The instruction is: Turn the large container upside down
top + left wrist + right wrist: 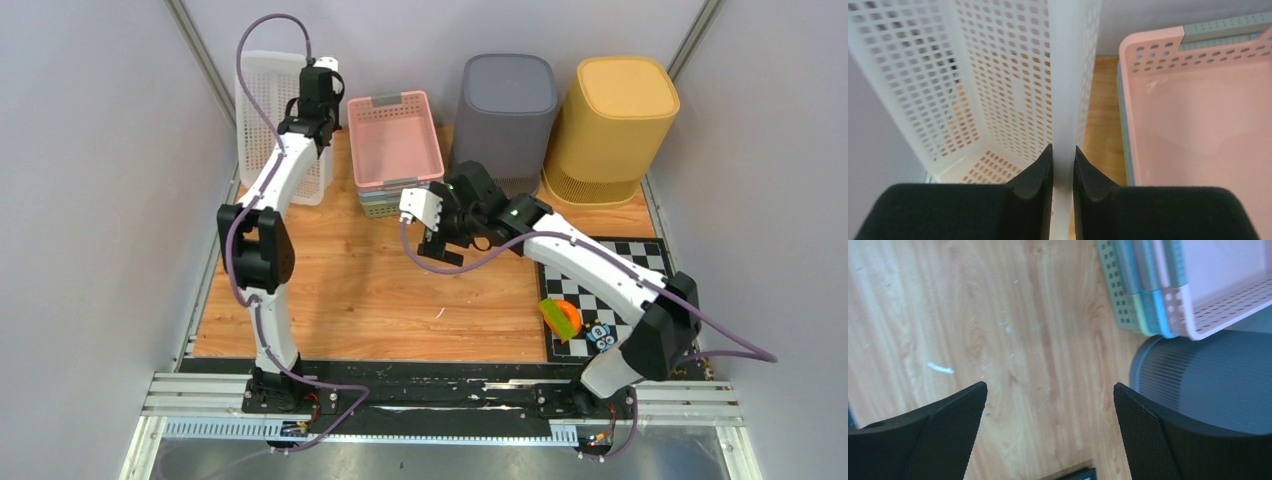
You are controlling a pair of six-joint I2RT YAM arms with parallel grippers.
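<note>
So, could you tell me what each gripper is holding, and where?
Left gripper pinches the side wall of the white basket; right gripper, open, holds nothing.

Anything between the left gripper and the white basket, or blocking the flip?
Nothing between them: the left gripper is shut on a side wall of the white basket. The pink tray stands close beside it, not touching, and might crowd the flip.

No legible text, brand, number or sign appears in any view. One candidate only: a small black-and-white piece [600, 335] at the near edge of the checkered mat [648, 254] carries round marks that may be characters — too small to read from the top camera.
</note>
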